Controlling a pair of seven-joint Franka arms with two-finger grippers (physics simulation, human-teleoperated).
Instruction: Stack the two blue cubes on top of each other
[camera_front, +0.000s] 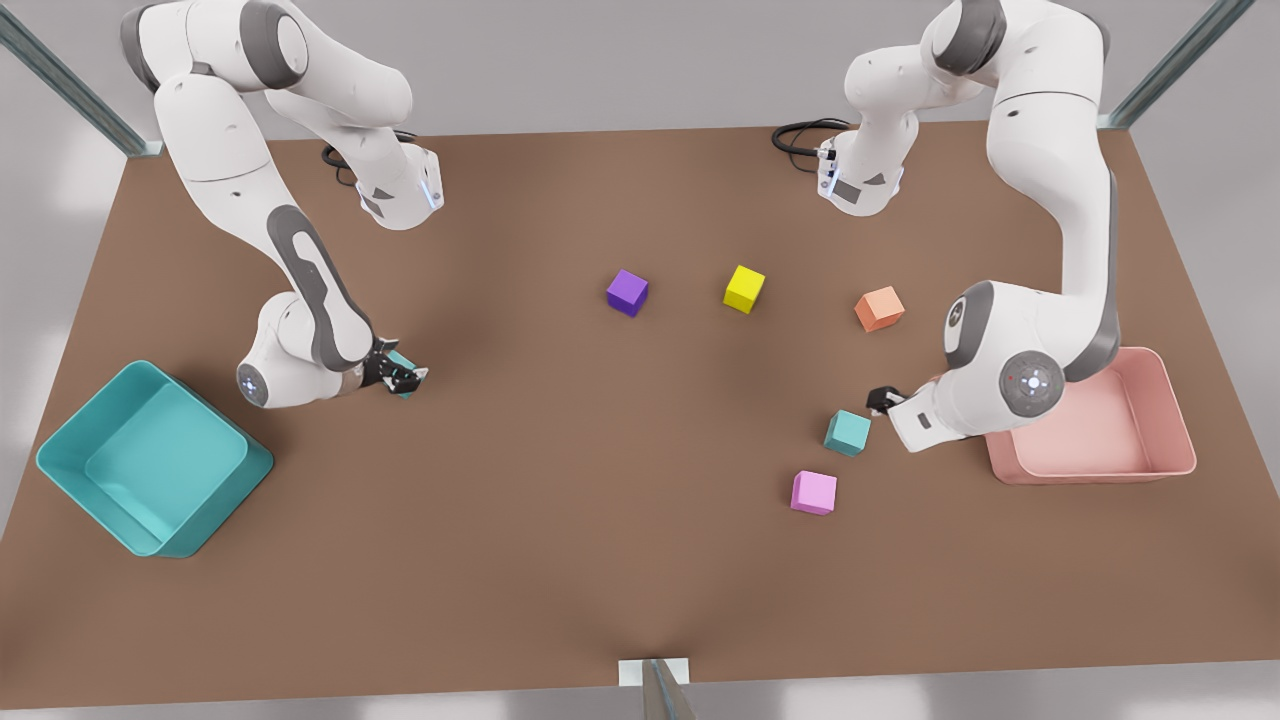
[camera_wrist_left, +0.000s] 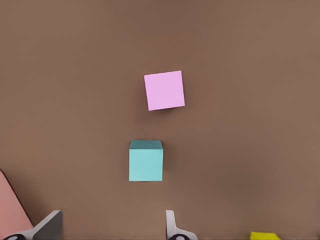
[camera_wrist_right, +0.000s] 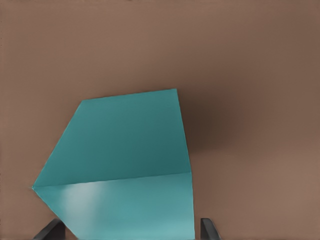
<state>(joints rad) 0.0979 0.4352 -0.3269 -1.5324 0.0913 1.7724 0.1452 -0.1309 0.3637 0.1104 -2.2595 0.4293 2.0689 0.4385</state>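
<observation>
Right gripper (camera_front: 405, 378) | pressed onto 1 blue cube (camera_wrist_right: 125, 170) near the teal bin (camera_front: 60, 450) | left gripper (camera_front: 885, 398) spread, beside the 2nd blue cube (camera_front: 848, 432) | held cube is to be carried across to it – well apart.

You will find no readable text, labels, brand marks, numbers or signs in any view. The cubes, both bins, the table and the arm housings all carry plain, unmarked surfaces.
</observation>
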